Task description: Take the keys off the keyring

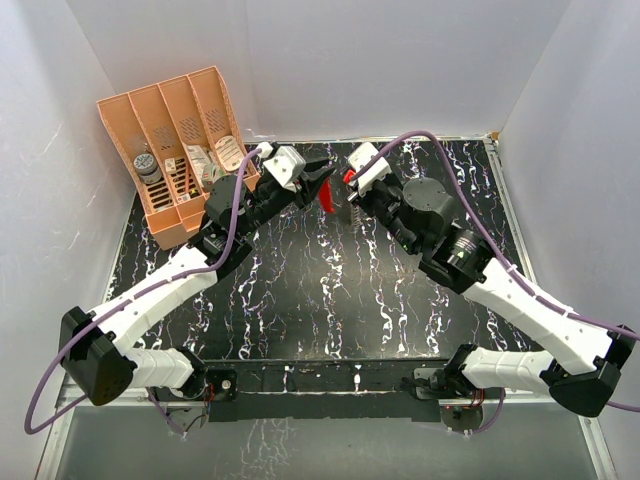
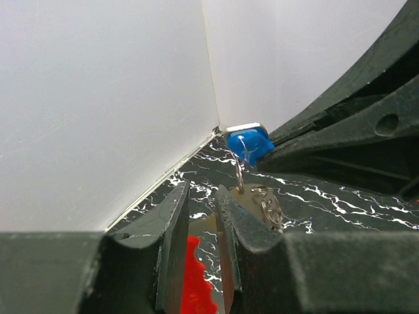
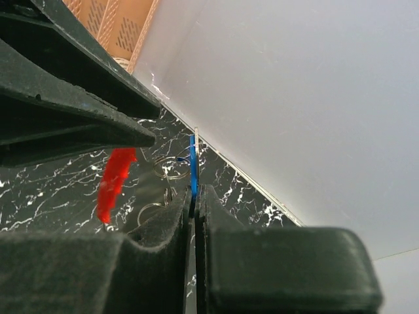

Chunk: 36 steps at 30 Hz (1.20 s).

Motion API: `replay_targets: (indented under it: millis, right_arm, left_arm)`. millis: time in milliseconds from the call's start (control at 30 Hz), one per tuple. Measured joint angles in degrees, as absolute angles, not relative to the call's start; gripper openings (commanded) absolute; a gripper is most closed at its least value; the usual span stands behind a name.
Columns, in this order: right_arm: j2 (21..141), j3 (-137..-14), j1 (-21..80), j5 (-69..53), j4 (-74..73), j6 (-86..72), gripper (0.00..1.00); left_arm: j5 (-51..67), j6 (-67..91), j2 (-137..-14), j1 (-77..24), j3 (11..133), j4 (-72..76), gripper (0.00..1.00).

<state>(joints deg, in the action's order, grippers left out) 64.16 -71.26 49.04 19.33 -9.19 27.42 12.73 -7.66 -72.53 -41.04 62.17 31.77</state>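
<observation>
Right now my right gripper [image 3: 194,194] is squeezed tight on the tiny silvery key with the blue plastic head [image 3: 193,163]. My left gripper [image 2: 203,190] is still part open near the red oval keyring [image 2: 191,275] just beside it, with thin silvery rings [image 2: 267,204] hanging between. If I tug too hard, the key could slip out.

A silvery key with a blue plastic head [image 3: 193,169] is seen edge-on, linked by thin silvery rings [image 3: 169,167] to a red oval fob [image 3: 114,183] just beside it.
</observation>
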Motion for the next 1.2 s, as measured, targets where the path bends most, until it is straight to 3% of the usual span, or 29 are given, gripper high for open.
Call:
replay_targets:
  millis: [433, 1200]
  right_arm:
    - [64.07, -75.29, 49.04, 13.34, -18.35, 32.62, 0.00]
    - [64.05, -75.26, 49.04, 10.55, -18.20, 33.12, 0.00]
  left_arm:
    - [13.13, -7.90, -69.63, -41.04, 58.92, 34.33, 0.24]
    - [17.43, -5.69, -69.47, -41.04, 57.08, 35.99, 0.25]
